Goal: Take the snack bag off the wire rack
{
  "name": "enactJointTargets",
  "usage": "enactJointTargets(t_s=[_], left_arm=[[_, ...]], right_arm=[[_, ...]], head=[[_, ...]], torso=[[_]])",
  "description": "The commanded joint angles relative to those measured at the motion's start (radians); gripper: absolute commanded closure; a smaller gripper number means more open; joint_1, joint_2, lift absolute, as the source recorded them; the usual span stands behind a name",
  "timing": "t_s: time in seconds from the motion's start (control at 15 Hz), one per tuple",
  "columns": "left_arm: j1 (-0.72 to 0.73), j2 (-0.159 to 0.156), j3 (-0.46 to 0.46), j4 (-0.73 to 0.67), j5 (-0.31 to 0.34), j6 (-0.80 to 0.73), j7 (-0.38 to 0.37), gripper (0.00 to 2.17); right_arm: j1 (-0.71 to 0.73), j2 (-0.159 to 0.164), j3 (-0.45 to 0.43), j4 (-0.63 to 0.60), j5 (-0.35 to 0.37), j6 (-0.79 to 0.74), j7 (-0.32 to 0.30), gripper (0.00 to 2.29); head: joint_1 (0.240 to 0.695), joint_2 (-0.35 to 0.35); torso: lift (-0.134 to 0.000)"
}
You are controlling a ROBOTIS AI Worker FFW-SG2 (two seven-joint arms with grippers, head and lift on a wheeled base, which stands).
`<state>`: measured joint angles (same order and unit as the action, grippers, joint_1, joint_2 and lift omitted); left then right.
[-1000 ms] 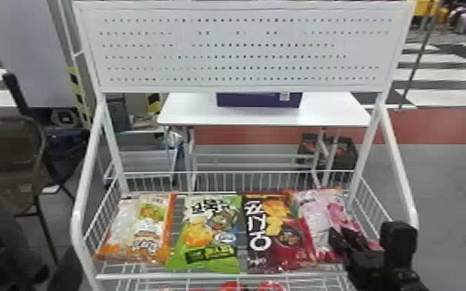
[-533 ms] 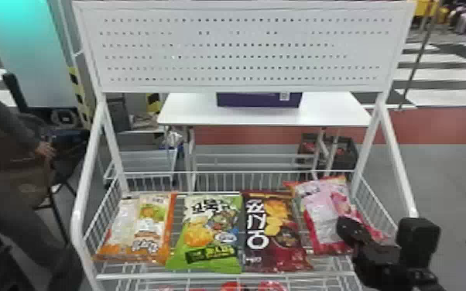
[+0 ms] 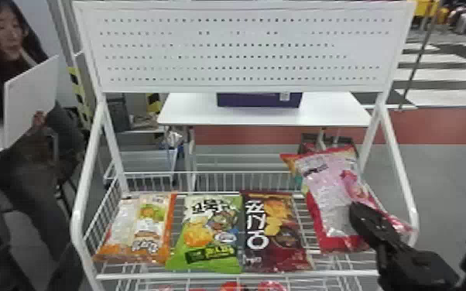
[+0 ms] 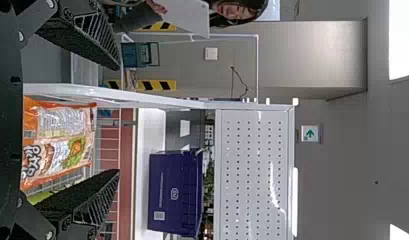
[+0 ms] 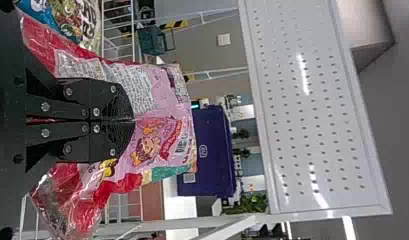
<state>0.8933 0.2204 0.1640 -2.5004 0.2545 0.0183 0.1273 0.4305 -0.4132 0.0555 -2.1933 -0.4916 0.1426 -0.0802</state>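
Observation:
My right gripper (image 3: 354, 211) is at the right side of the wire rack (image 3: 205, 275), pinching the pink snack bag (image 3: 329, 193), which is raised and tilted above the shelf. In the right wrist view the gripper (image 5: 132, 120) has its fingers together on the pink bag (image 5: 157, 90). An orange bag (image 3: 139, 228), a green bag (image 3: 207, 232) and a dark red bag (image 3: 276, 232) lie side by side on the shelf. In the left wrist view my left gripper (image 4: 117, 120) stands open, with the orange bag (image 4: 59, 140) beyond its fingers.
A perforated white panel (image 3: 244, 50) tops the rack, between slanted side posts. Behind stands a white table (image 3: 193, 112) with a purple box (image 3: 257, 100). Red packages (image 3: 249, 287) lie on the lower level.
The pink bag has come up from the shelf with my right gripper, which has moved rightward and now holds it tilted. The other bags on the shelf have kept their places.

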Motion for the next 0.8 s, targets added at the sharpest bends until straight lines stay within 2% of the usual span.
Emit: enactJointTargets(t_s=[0.0, 0.13, 0.27, 0.47, 0.73], left_arm=[[-0.002, 0.004, 0.002, 0.003, 0.002, -0.001, 0.000, 0.16], [-0.004, 0.005, 0.009, 0.008, 0.008, -0.001, 0.002, 0.16], [-0.010, 0.010, 0.012, 0.012, 0.012, -0.001, 0.003, 0.16], [-0.014, 0.010, 0.009, 0.014, 0.014, -0.004, 0.003, 0.16], [-0.010, 0.010, 0.011, 0.009, 0.014, -0.004, 0.005, 0.16]], right_arm=[[0.160, -0.021, -0.060, -0.080, 0.011, -0.116, -0.018, 2.23], [0.280, -0.033, -0.111, -0.109, 0.013, -0.232, -0.024, 2.23], [0.364, -0.036, -0.158, -0.132, 0.010, -0.278, -0.024, 2.23], [0.416, -0.035, -0.195, -0.137, 0.004, -0.294, -0.029, 2.23], [0.418, -0.032, -0.209, -0.112, 0.001, -0.297, -0.049, 2.23]], head=[[0.499, 0.000], [0.499, 0.000], [0.499, 0.000], [0.499, 0.000], [0.499, 0.000]], torso=[[0.000], [0.000], [0.000], [0.000], [0.000]])
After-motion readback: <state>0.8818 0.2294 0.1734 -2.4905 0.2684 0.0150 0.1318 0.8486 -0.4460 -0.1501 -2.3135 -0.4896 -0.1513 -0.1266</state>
